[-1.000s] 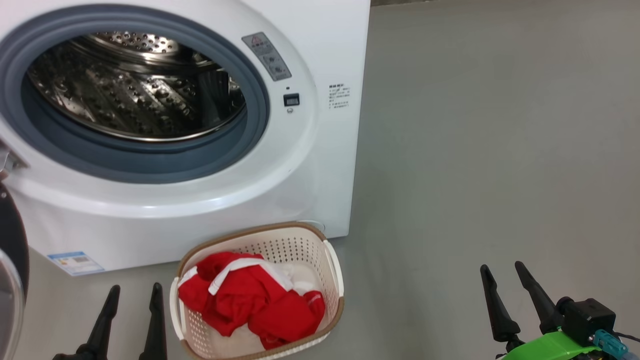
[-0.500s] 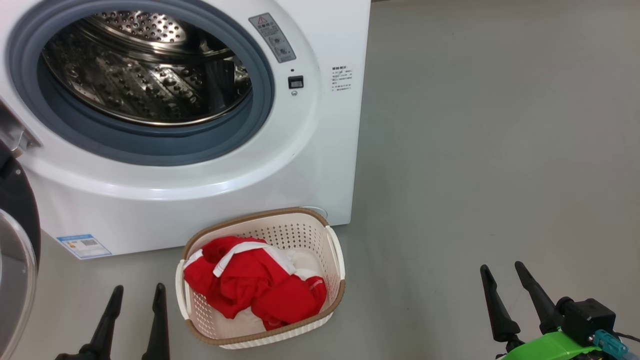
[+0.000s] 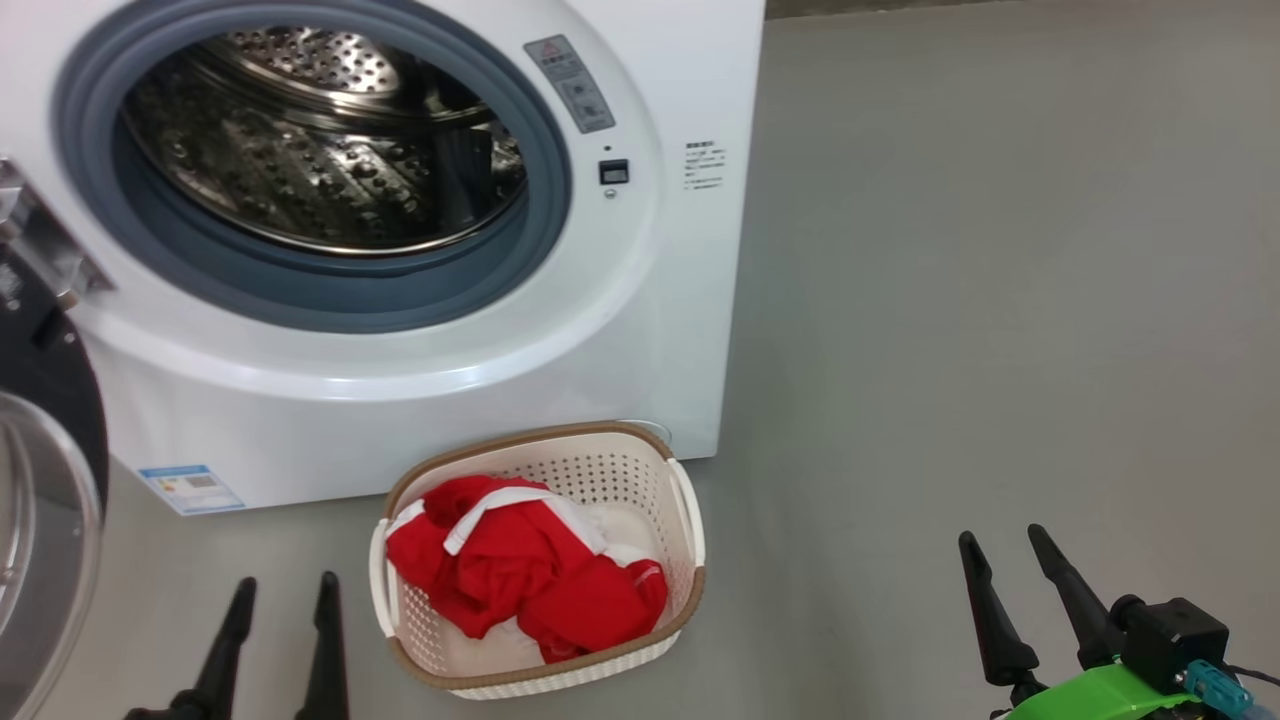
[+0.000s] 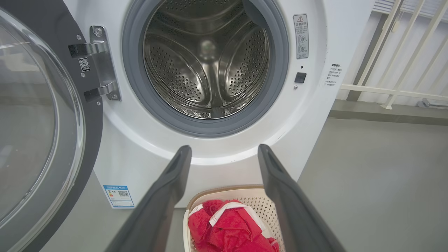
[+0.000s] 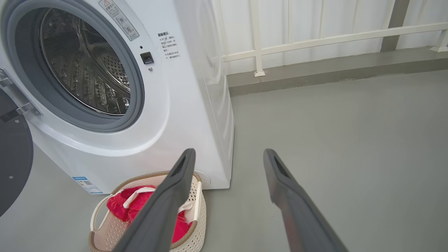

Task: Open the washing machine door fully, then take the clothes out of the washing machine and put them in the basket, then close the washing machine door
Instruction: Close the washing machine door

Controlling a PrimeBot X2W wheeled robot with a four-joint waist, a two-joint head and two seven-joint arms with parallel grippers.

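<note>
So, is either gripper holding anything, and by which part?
Nothing held. Left gripper and right gripper are both open and empty; clothes lie in the basket.

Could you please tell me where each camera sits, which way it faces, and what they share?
Head: on the head, facing down at the washing machine; left gripper and right gripper below.
Left wrist: faces the drum straight on, between its own fingers.
Right wrist: faces the machine obliquely, between its own fingers.
Shared: clothes in the basket.
</note>
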